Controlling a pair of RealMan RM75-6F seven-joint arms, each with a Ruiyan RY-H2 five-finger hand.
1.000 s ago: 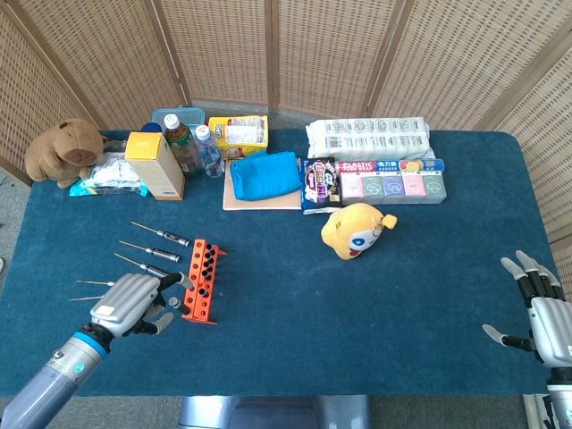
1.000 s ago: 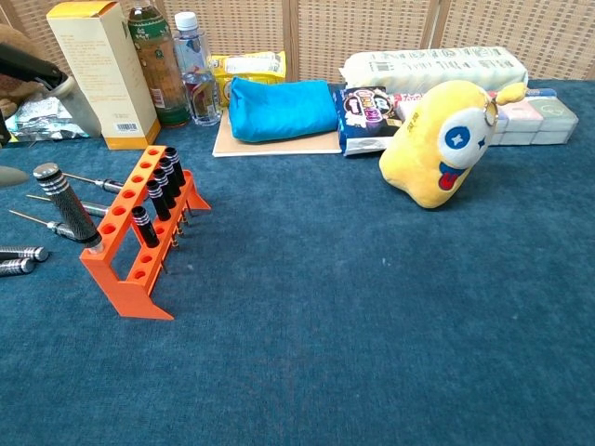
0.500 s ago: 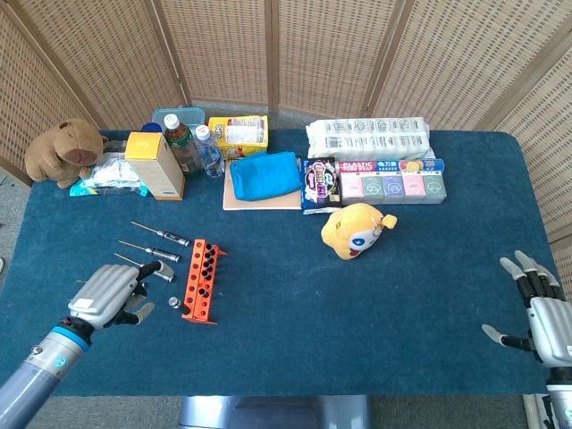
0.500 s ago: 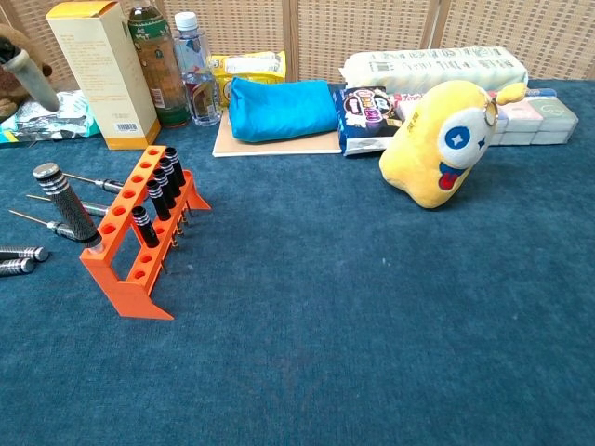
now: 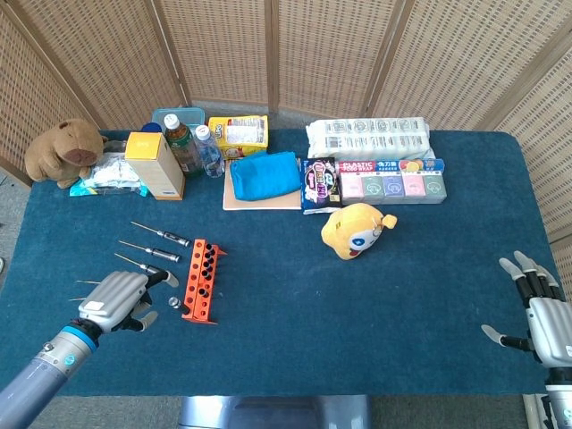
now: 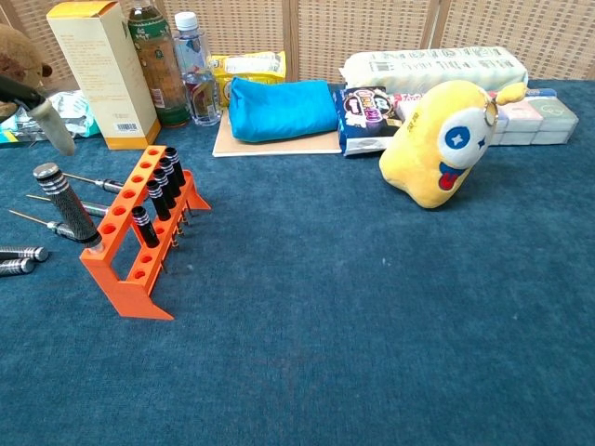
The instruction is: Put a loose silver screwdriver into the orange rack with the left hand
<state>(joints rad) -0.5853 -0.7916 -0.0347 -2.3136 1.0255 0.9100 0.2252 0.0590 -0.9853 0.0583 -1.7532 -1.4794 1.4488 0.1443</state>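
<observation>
The orange rack (image 5: 198, 284) (image 6: 125, 277) stands left of the table's middle, with several black-handled screwdrivers (image 6: 158, 190) in its holes. A silver-handled screwdriver (image 6: 65, 203) (image 5: 172, 302) leans in the rack's near-left hole. More thin screwdrivers (image 5: 159, 235) (image 6: 88, 181) lie loose on the cloth to the rack's left. Two silver handles (image 6: 19, 253) lie at the chest view's left edge. My left hand (image 5: 112, 302) hovers just left of the rack and holds nothing; only one of its fingers (image 6: 42, 113) shows in the chest view. My right hand (image 5: 541, 308) hovers at the table's right edge with fingers spread.
A yellow plush toy (image 5: 356, 229) sits right of the rack. Along the back stand a yellow box (image 5: 155, 164), bottles (image 5: 183, 141), a blue pouch (image 5: 264, 175), snack packs (image 5: 391, 179) and a brown plush (image 5: 64, 150). The blue cloth (image 5: 357, 322) covers the whole table.
My left hand drew back leftward from the rack, leaving the silver screwdriver standing in it, then edged slightly back. The right hand has barely moved.
</observation>
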